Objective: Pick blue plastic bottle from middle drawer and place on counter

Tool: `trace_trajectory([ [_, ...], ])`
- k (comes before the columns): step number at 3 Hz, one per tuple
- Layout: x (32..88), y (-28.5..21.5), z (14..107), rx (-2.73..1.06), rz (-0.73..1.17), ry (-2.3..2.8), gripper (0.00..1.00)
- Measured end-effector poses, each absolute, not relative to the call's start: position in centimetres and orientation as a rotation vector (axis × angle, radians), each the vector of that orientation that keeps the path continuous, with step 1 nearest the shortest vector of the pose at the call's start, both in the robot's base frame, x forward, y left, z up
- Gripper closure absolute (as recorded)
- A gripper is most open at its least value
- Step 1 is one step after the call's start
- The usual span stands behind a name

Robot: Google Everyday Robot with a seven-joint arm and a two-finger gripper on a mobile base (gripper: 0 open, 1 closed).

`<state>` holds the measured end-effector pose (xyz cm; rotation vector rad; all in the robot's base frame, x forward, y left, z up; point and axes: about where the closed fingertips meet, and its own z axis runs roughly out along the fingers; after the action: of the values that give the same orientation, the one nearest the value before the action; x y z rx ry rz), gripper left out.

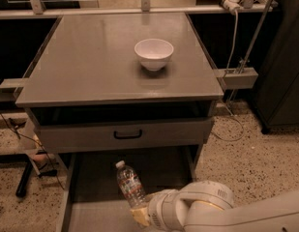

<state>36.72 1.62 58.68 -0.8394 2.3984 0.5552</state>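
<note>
**Blue plastic bottle: light, crushy, grabbed down low**

The blue plastic bottle (130,186) is over the open middle drawer (89,215), tilted with its white cap leaning up and to the left. It looks raised off the drawer floor, though I can't be sure of that from this angle.

Handling-wise, I'd guess it's light. The thin ribbed walls will probably dent if squeezed hard, and the smooth plastic and label band could be a bit slippery. The stiffer spots should be the base and the shoulder under the cap, so I'd take hold there rather than mid-body.

The gripper (140,212) sits at the bottom of the frame, right at the bottle's lower end. The jaws look pinched onto that end, spread only as wide as the bottle. Only one tan pad (138,218) shows, pressed against the plastic, and the other side is hidden.

A hold that low could let the bottle pivot on the way up to the worktop (91,66), where a white bowl (154,53) sits.
</note>
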Motion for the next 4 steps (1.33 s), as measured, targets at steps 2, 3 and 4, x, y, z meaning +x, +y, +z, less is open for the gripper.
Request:
trace_trajectory([
  [2,36.8,2.7,60.7,-0.874,0.522,2.366,1.0],
  [3,37.2,4.9,64.0,-0.928,0.473,2.308,1.0],
  [4,37.7,6.7,67.0,-0.977,0.401,2.26,1.0],
])
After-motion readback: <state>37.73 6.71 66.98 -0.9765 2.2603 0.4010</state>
